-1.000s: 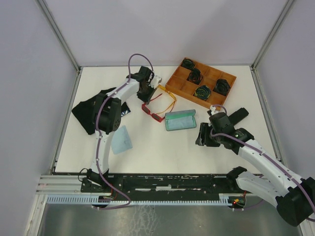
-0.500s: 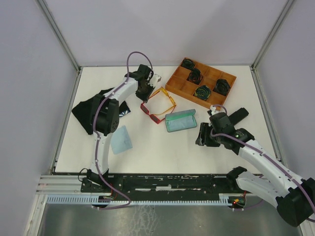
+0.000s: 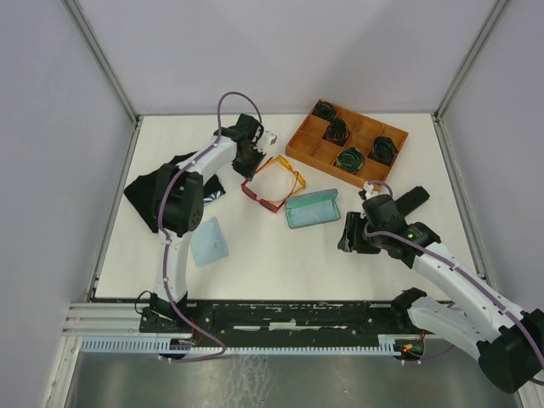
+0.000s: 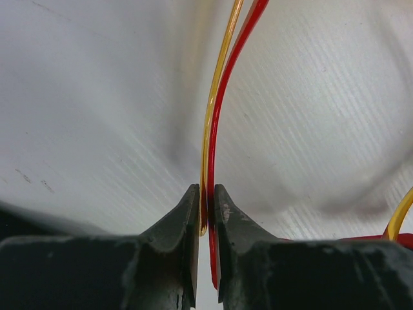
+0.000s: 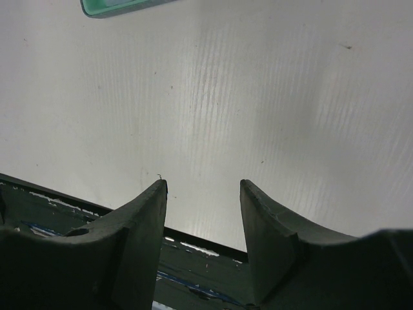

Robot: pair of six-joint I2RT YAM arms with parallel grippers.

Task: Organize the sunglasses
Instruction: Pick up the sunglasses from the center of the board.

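Observation:
Two pairs of sunglasses lie tangled at the table's middle back: the red pair (image 3: 260,196) and the translucent orange-yellow pair (image 3: 289,173). My left gripper (image 3: 250,158) is at their left end. In the left wrist view it (image 4: 206,191) is shut on two thin temple arms side by side, the yellow one (image 4: 204,161) and the red one (image 4: 211,161). My right gripper (image 3: 348,235) hangs open over bare table at the right, nothing between its fingers (image 5: 145,213).
An open grey-blue case (image 3: 312,207) lies right of the sunglasses; its corner (image 5: 116,5) shows in the right wrist view. A wooden tray (image 3: 302,140) with dark items stands at the back right. A black case (image 3: 414,198), black fabric (image 3: 153,194) and a light blue cloth (image 3: 209,241) lie around.
My left gripper has closed on the two temple arms and drawn back slightly left; both pairs of sunglasses shifted with it. The right arm has not moved.

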